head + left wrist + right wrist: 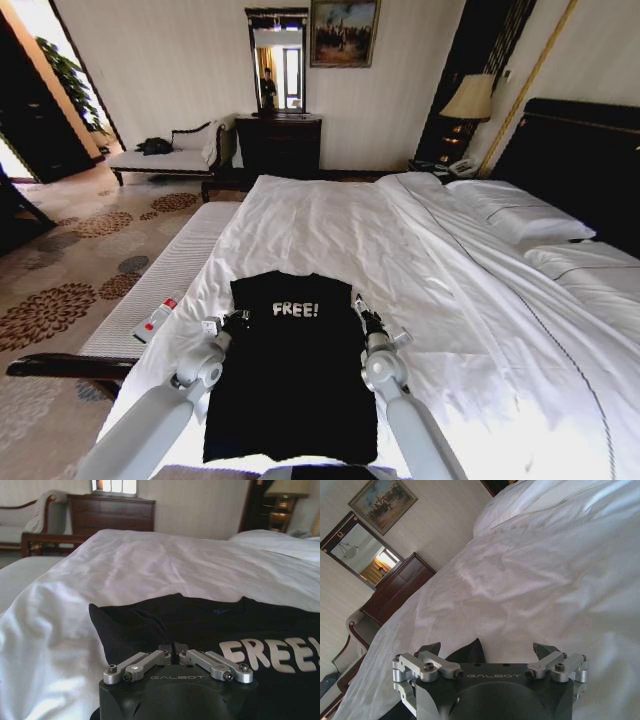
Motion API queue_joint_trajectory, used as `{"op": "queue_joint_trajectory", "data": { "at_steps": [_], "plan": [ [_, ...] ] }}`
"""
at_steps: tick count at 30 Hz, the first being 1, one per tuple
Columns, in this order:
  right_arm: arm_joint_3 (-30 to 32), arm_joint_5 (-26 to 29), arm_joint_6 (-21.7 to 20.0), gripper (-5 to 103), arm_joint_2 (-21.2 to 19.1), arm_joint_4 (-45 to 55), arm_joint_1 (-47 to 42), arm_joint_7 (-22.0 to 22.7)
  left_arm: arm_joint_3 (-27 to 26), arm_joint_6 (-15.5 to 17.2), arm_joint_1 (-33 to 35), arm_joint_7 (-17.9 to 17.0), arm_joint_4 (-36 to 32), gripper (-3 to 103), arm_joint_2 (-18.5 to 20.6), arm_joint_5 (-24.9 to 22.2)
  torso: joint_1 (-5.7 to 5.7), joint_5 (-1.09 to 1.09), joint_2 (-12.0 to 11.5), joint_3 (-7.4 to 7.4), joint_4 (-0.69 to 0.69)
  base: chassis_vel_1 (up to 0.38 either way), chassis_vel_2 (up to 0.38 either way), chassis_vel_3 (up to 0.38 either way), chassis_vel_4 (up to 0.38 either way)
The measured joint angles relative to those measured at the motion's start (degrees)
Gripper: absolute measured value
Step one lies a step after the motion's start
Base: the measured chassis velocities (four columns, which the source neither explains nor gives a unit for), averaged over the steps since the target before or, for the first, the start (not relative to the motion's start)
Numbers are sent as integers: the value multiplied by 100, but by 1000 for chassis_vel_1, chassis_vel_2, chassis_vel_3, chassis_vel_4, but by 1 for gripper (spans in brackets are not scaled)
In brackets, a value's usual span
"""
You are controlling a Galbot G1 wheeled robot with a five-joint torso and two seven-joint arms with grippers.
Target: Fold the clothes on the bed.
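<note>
The black short-sleeved T-shirt (292, 365) of soft fabric, with a white "FREE!" print, lies flat as a narrow rectangle on the white duvet of the large dark-framed bed (400, 250), near the bed's foot edge and with its collar toward the far side. The left gripper (173, 646) sits at the shirt's left edge beside the print, its fingers pinched together over the black cloth. The right gripper (488, 652) rests at the shirt's right edge with its fingers spread apart, a corner of the shirt showing between them.
</note>
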Motion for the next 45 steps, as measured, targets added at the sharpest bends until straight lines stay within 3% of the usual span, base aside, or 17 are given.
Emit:
{"op": "queue_joint_trajectory", "data": {
  "at_steps": [7, 10, 12, 15, 17, 21, 25, 28, 30, 33, 40, 45],
  "plan": [
    [-15, -28, 6, 100, -3, -24, -4, -7, -92, -109, 183, 176, -162, 0, 172, 144, 0, 0, 0, 0, 0, 0, 0, 0, 0],
    [-36, -36, 6, 100, -11, -50, 30, -8, -193, -119, 260, 175, -290, 15, 167, 177, 0, 0, 0, 0, 0, 0, 0, 0, 0],
    [-46, -36, 6, 100, -12, -56, 42, -8, -244, -116, 284, 170, -327, 15, 159, 183, 0, 0, 0, 0, 0, 0, 0, 0, 0],
    [-60, -36, 4, 100, -27, -75, 70, -7, -412, -56, 344, 161, -411, 32, 188, 185, 0, 0, 0, 0, -1, 0, 0, 0, 0],
    [-60, -34, 3, 100, -35, -84, 81, -7, -458, -32, 355, 155, -428, 32, 209, 181, 0, 0, 0, 0, 0, 0, 0, 0, 0],
    [-61, -11, -1, 100, -67, -136, 138, -6, -532, 104, 326, 98, -453, 48, 255, -27, 0, 0, 0, 0, 0, 0, 0, 0, 0],
    [-67, 27, -7, 100, -79, -179, 204, -5, -553, 272, -62, -197, -304, 71, -82, -707, 0, 0, 0, 0, -1, 0, 0, 0, 0],
    [-78, 99, -50, 100, -128, -190, 244, 8, -670, 305, -301, -354, -60, 76, -302, -906, 0, 1, 0, 0, -2, 0, 0, 0, 0],
    [-82, 173, -173, 100, -169, -190, 289, 66, -787, 317, -417, -427, 85, 81, -416, -978, 0, 0, 0, 0, -3, 0, 0, 0, 0],
    [-144, 564, -681, 100, -394, -294, 616, 269, -1210, 391, -550, -707, 522, 97, -648, -1010, 0, 0, 0, 1, -1, 0, 0, 0, 0],
    [-463, 1067, -904, 100, -829, -1128, 1350, -98, -1816, 458, -376, -813, 802, 100, -830, -964, 0, 2, 0, 1, 3, 0, 0, 0, 0],
    [-782, 969, -861, 100, -1010, -1722, 1856, -368, -2127, 472, -337, -829, 754, 100, -1057, -1034, 1, 0, 0, 1, -2, 0, 0, 0, 0]
  ]
}}
